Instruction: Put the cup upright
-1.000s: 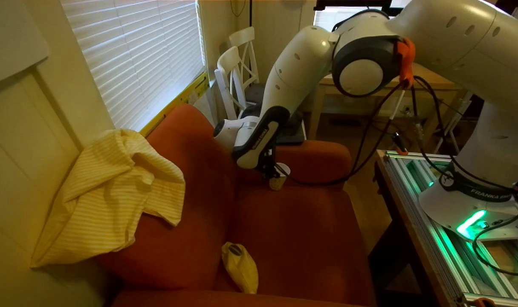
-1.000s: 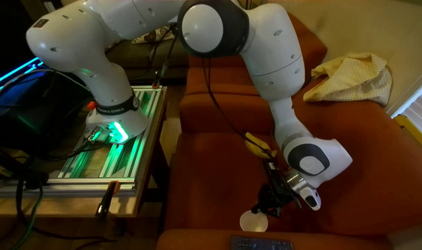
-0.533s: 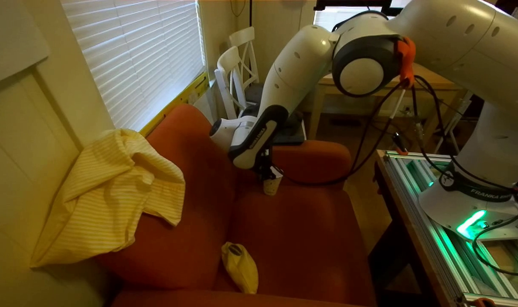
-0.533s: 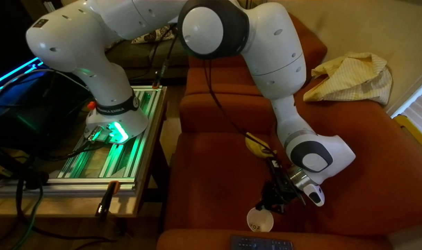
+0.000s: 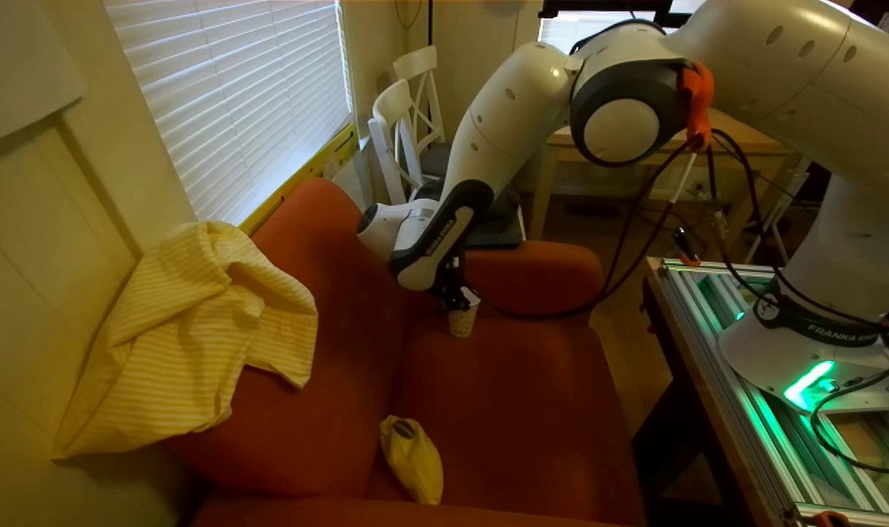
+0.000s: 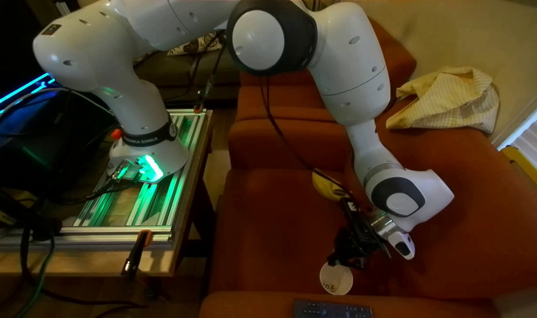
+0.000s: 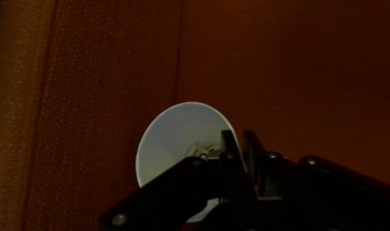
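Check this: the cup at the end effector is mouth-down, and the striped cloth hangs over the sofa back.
Not mouth-down: the cup at the end effector is mouth-up; the wrist view looks into it. The rest stands.

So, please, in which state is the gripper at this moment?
Gripper: only a narrow gap shows, the rim of the disposable cup running through it in the wrist view; whether it is closed on the cup cannot be told.

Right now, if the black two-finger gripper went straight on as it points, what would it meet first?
Most likely the small white tapered cup: in the wrist view, the gripper appears to straddle its rim. The red fabric sofa seat probably comes next; depth is unclear.
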